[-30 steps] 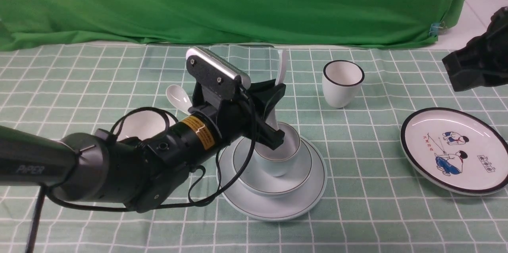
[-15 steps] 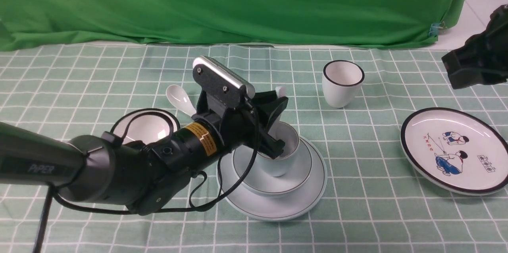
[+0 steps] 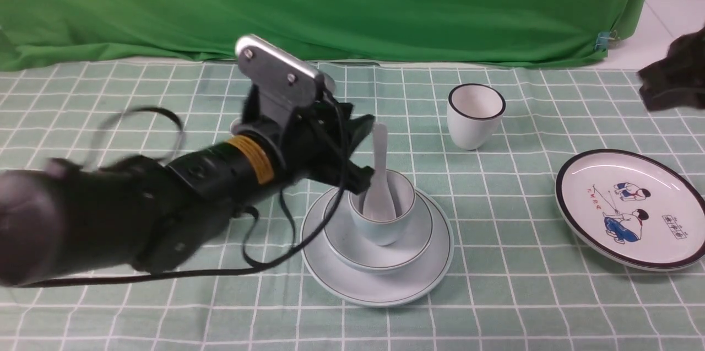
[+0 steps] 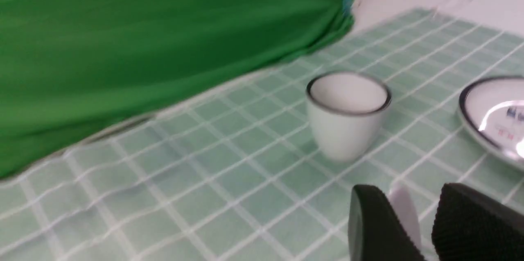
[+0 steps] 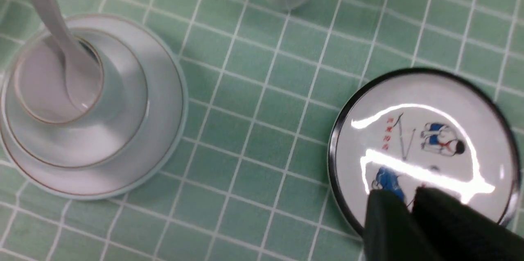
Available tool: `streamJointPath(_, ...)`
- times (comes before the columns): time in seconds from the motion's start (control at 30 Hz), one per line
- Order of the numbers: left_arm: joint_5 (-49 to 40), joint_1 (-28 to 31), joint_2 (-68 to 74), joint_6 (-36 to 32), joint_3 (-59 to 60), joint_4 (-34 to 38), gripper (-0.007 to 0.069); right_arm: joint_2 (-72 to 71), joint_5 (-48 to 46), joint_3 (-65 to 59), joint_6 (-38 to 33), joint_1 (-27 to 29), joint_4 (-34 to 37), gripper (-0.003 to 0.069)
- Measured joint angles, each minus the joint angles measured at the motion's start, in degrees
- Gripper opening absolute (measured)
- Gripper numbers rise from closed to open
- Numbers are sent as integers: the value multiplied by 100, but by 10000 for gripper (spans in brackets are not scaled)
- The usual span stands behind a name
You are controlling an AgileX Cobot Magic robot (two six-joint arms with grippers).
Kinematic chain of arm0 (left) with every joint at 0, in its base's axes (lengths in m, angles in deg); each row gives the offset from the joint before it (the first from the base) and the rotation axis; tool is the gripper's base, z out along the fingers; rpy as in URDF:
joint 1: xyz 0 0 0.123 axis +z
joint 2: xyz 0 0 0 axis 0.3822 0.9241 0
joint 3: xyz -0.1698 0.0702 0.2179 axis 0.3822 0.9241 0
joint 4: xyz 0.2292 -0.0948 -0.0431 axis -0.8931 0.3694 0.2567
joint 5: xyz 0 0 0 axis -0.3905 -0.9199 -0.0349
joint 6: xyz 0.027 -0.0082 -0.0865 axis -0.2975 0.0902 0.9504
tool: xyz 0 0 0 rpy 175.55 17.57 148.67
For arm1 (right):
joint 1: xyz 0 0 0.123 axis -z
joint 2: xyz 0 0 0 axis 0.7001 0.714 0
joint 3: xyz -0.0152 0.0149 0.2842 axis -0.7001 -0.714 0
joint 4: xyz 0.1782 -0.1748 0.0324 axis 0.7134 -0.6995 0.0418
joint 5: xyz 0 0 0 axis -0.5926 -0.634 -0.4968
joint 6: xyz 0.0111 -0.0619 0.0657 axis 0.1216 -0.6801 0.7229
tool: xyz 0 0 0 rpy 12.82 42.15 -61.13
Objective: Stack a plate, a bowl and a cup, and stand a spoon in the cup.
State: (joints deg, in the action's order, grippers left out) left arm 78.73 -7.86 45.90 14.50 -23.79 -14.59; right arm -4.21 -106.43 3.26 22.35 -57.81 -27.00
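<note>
— Already released, then?

— So I'd judge. Front view: the plain pale blue-white ceramic soup spoon (image 3: pixel 379 174) stands bowl-down in the small handleless pale blue-green cup (image 3: pixel 380 230), its glossy handle rising nearly upright above the thin brownish rim. That cup sits in the shallow pale blue-green bowl (image 3: pixel 419 230), on the round pale blue-green plate (image 3: pixel 436 263), on the checked bench (image 3: pixel 495 290). The left end effector (image 3: pixel 363 150) is just beside the cup, level with the handle.

— Clamped?

— Left wrist view: its ribbed black fingers (image 4: pixel 376 228) stand apart, the handle tip between them, a gap showing. Draw back straight and slowly, so neither finger tips the slick spoon.

— The other arm?

— Right wrist view: the right end effector (image 5: pixel 411 228) hangs well apart from the cup, over a black-rimmed cartoon plate (image 5: pixel 450 101). Fingers close together, nothing between; whether they meet I cannot tell.
</note>
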Motion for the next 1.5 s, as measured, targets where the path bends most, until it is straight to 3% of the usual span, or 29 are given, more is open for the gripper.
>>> streamJointPath(0.03, -110, 0, -53, 8, 0, 17, 202, -77, 11, -8, 0, 0, 0, 129)
streamJointPath(0.07, -981, 0, -497, 63, 0, 182, 188, -433, 129, -89, -6, 0, 0, 123)
streamJointPath(0.13, -1795, 18, -955, 71, 0, 297, 167, -882, 392, -284, -6, 0, 0, 104)
streamJointPath(0.3, -3931, 71, -2527, 76, 11, 361, 30, -3224, 2474, -2039, 149, 0, 0, 25)
streamJointPath(0.43, -4510, 71, -3841, 141, 312, 519, 5, -4928, 4016, -3773, 417, 0, 0, 20)
streamJointPath(0.6, -4841, 71, -5565, 746, 1240, 549, 1, -6685, 5874, -5613, 417, 0, 0, 22)
streamJointPath(0.77, -4912, 71, -6779, 979, 1934, 647, 1, -7258, 6191, -5937, 396, 0, 0, 55)
streamJointPath(1.0, -4969, 71, -7704, 1085, 2254, 908, 9, -7383, 6225, -5958, 395, 0, 0, 158)
streamJointPath(1.23, -4944, 71, -7888, 1070, 2257, 909, 10, -7383, 6226, -5958, 440, 0, 0, 226)
streamJointPath(1.5, -4944, 71, -7888, 852, 2257, 909, 11, -7383, 6226, -5958, 441, 0, 0, 240)
